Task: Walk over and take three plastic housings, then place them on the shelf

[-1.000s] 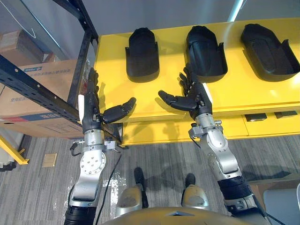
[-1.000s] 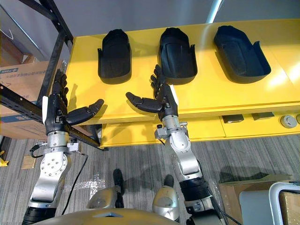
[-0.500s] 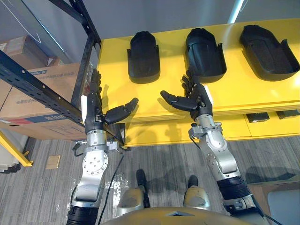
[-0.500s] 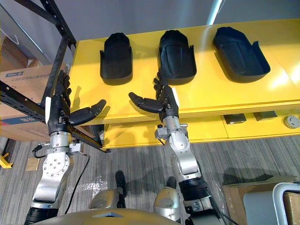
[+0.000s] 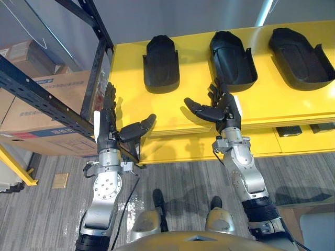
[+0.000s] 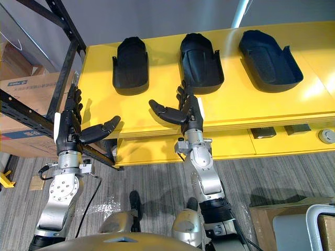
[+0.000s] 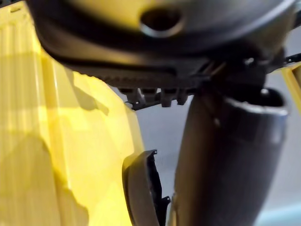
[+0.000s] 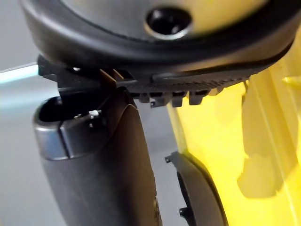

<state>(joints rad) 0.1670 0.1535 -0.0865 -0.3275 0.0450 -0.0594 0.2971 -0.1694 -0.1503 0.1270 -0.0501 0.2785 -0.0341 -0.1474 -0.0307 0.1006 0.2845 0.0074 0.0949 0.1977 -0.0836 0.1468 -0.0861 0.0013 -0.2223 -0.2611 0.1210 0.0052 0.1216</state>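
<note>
In the left eye view, we stand at the yellow counter (image 5: 128, 73). Three black housings lie on it in a row, each apart from the next: the left housing (image 5: 161, 64), the middle housing (image 5: 231, 55) and the right housing (image 5: 299, 55). Our left hand (image 5: 107, 128) is up by the counter's near edge, close to its left corner. Its fingers are straight and it holds nothing. Our right hand (image 5: 225, 110) is over the near part of the counter, just in front of the middle housing. Its fingers are straight too, and it is empty. The dark metal shelf (image 5: 47, 99) stands on our left, with a brown box (image 5: 31, 112) behind it.

The right eye view tells the same story. The right hand's fingers come close to the middle housing, but we think they do not touch it.

In the left wrist view, the left thumb (image 7: 225, 160) sticks out, and past it lies one end of a housing on the counter.

In the right wrist view, the right thumb (image 8: 99, 169) sticks out the same way, with a housing ahead of it.

We think we are reaching for the first housing, and none is taken yet. Next we must push a hand forward, curl the fingers round a housing, and lift it.
</note>
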